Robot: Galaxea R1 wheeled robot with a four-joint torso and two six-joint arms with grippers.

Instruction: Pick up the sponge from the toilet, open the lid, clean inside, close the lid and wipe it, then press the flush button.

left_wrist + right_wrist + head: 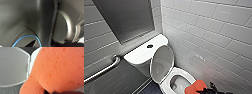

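The right gripper sits at the lower right corner of the head view, dark and spiky looking, clenched on the sponge; the orange-red sponge sticks out from it toward the toilet and hangs over the right side of the bowl's rim (whether it actually touches the ceramic, I can't tell). From the right wrist camera the sponge looms huge and pitted, with a dark bit of the gripper poking out at its base; past it you get the pale inner face of the lid and a strip of white rim.

Moving outward: the bowl is open, grey and shadowy inside; the lid is raised, leaning back against the front of the tank, its hollow underside facing the camera. Behind it is the flat tank top, and the flush button is the small dark dot in the middle of it, well apart from the sponge.

A metal grab bar runs along the grey tiled wall on the left; above the tank there's a dark framed panel; white wall tiles run along the right side; a dark patch of floor shows beside the toilet's base.

Left wrist camera gives dark robot casing and a thin blue cable curving across it.
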